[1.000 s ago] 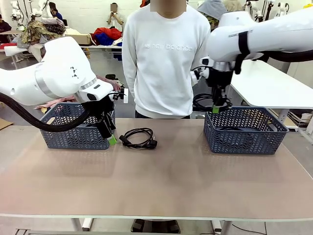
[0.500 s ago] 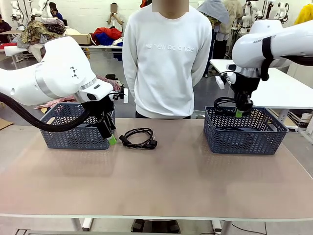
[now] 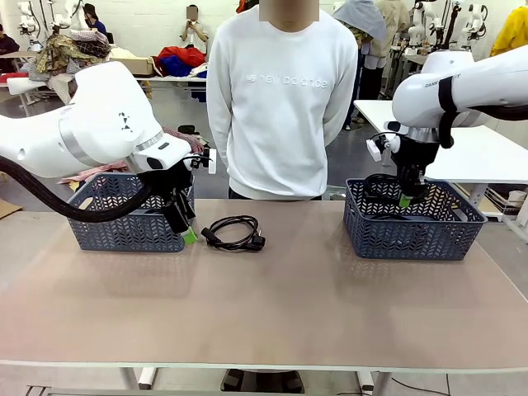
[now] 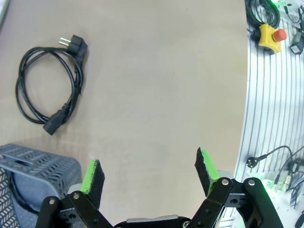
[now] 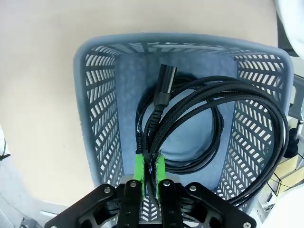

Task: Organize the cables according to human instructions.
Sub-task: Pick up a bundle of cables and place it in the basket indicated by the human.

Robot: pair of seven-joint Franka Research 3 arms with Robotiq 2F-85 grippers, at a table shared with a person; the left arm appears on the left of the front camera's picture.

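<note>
One coiled black cable [image 3: 233,233] lies on the table between the two baskets; it is also in the left wrist view [image 4: 47,90], plug end up. My left gripper [image 3: 186,229] hangs open beside the left basket [image 3: 124,216], a little left of that cable, its green pads [image 4: 92,175] wide apart with nothing between them. My right gripper [image 3: 404,198] is shut on another cable [image 5: 209,114], whose loops hang down into the right basket [image 3: 412,227]. In the right wrist view the pads [image 5: 138,166] pinch the cords over the basket floor.
A person in a white sweater [image 3: 280,99] stands at the far edge between the baskets, hands behind the back. A black cord [image 4: 12,187] shows inside the left basket's corner. A yellow box with a red button [image 4: 270,35] sits off the table's edge.
My right arm has carried its cable rightward and down, from above the right basket's left rim to inside the basket. The left arm and the table cable have not moved.
</note>
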